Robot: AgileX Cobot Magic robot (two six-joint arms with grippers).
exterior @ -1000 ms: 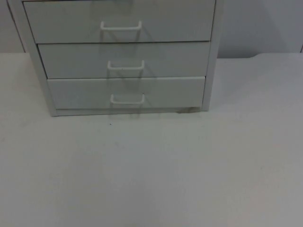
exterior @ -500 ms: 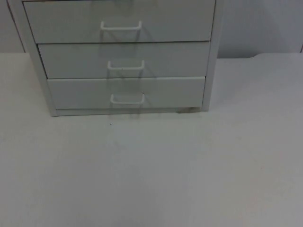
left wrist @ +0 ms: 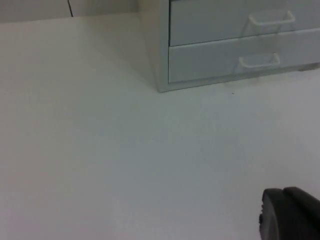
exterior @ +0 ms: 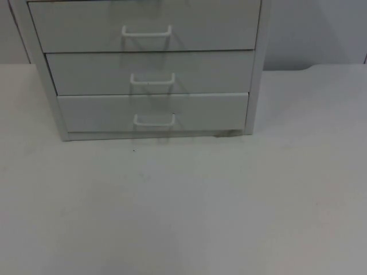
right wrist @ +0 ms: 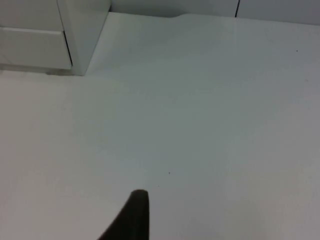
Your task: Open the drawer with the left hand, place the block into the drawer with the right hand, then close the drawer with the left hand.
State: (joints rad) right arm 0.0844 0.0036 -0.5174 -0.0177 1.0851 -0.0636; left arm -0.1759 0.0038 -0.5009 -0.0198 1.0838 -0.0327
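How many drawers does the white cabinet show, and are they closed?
3, all closed: top drawer, middle drawer, bottom drawer, stacked in the cabinet. More may sit above the top view's edge.

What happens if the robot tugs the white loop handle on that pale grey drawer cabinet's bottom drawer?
The bottom drawer probably slides out. Its thin white loop handle may flex. The pale grey drawer cabinet sits flat on the table, so likely won't tip.

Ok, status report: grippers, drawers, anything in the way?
Left gripper, right gripper well above the table, off the drawer unit. Three drawers shut.
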